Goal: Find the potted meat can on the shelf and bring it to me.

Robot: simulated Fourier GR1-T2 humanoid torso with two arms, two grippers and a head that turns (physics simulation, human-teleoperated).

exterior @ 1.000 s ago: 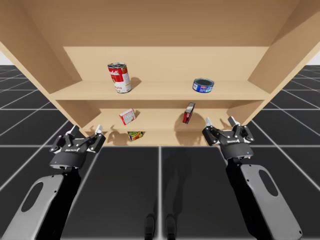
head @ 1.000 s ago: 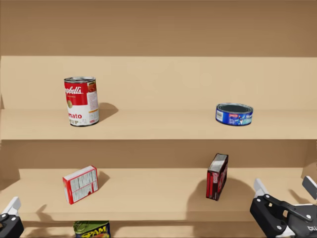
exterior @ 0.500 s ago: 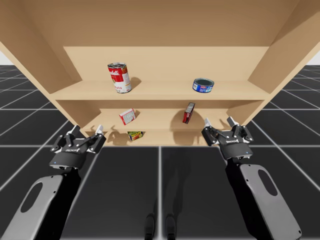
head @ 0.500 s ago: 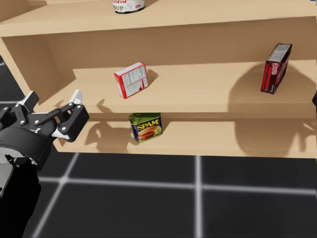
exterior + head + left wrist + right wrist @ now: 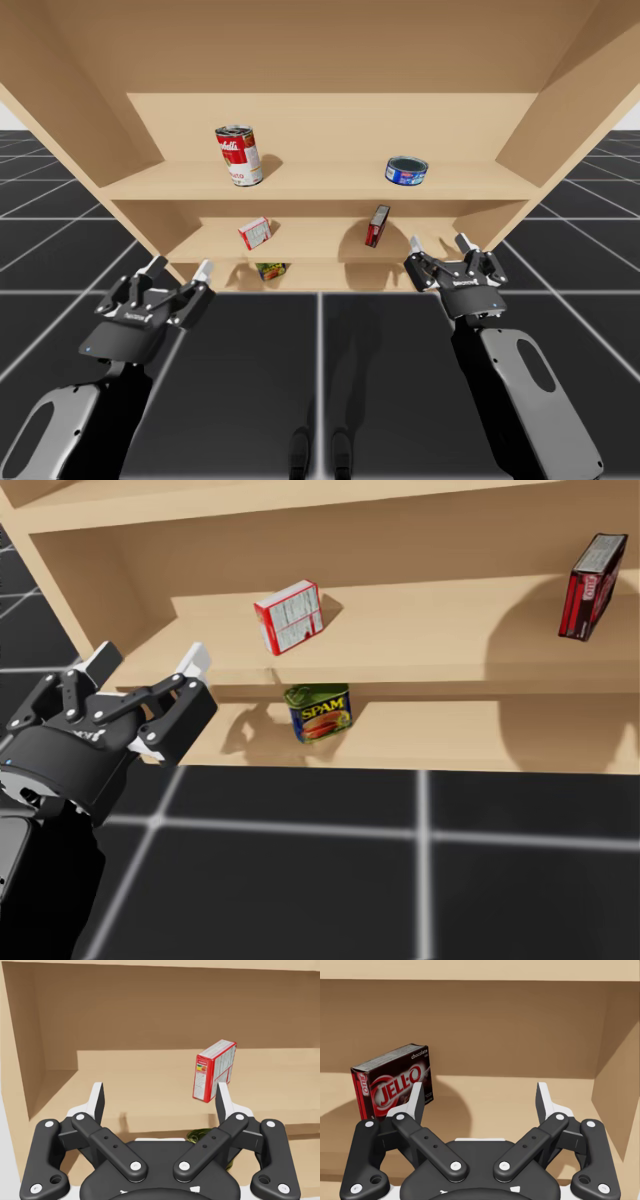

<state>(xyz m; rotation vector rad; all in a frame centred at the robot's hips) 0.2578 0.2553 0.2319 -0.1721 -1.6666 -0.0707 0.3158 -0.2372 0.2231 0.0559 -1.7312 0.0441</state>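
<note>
Wood shelf unit (image 5: 320,185) on dark grid floor (image 5: 250,380). Green/blue potted meat can (image 5: 319,712) upright on bottom shelf, under red-white box (image 5: 290,617). L gripper (image 5: 150,660) fingers apart, near can, no contact. R gripper (image 5: 438,243) fingers apart, nothing held, dark red box (image 5: 390,1087) just ahead.

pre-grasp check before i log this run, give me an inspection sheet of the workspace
surface: wooden shelf, three levels, open front
job's things: potted meat can standing on the lowest level, untouched
clutter: middle level, red and white box, dark red box; top level, tall red and white can, flat blue can
grippers: left gripper open, short of the potted meat can; right gripper open, near the dark red box
cables: nothing seen
surroundings: dark grid floor
</note>
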